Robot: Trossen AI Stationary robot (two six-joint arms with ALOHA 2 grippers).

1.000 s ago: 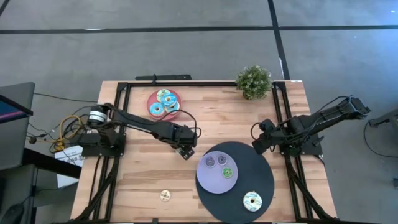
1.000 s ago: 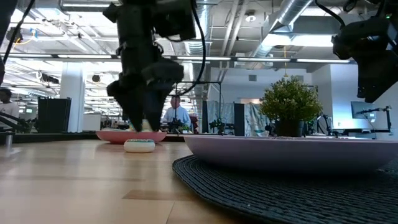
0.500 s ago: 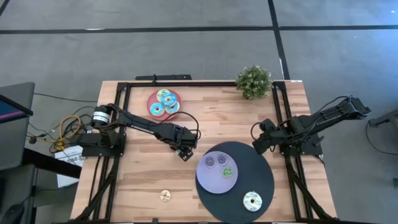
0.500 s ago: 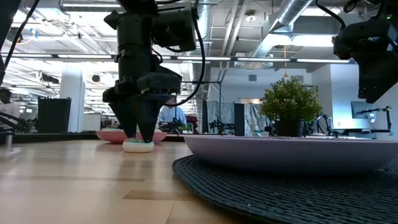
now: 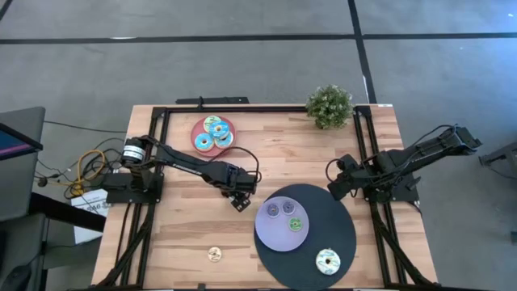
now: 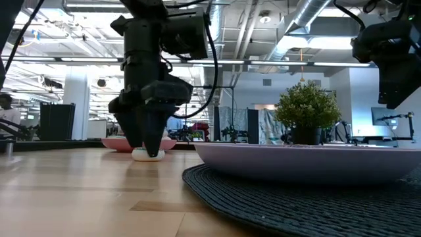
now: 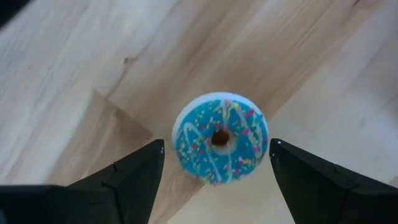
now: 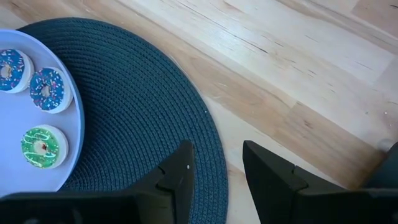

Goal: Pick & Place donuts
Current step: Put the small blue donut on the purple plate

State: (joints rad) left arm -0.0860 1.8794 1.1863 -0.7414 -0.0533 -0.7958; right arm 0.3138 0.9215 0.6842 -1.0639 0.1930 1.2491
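High view, table (image 5: 323, 158): wooden top, both arms reaching in, a potted plant (image 5: 329, 106) at the far edge.
Dark mat (image 5: 343, 214): round and woven, carrying the lavender plate (image 5: 271, 234) with three tiny donuts (image 5: 287, 216) on it, and one cream-iced donut (image 5: 327, 260) sitting on the mat's near side.
Pink plate (image 5: 199, 129): far side of the table, three blue-iced donuts (image 5: 213, 135) piled on it.
Left gripper (image 5: 236, 194): down at the tabletop between the pink plate and the mat, fingers (image 7: 134, 180) spread wide either side of the target.
Target, blue sprinkled donut (image 7: 221, 138): lying flat on bare wood between the open fingers, not gripped, daylight showing on both sides in the left wrist view.
Right gripper (image 8: 214, 171): parked over the mat's right edge, fingers apart, holding nothing.
Stray tan donut (image 5: 214, 255): alone near the table's front edge.
Risk: the ring sits a touch off-centre between the fingers, so I reckon one pad could land first and shove it sideways across the smooth wood.
Second risk: fingertips look very close to the table in the low view; scraping is possible while closing.
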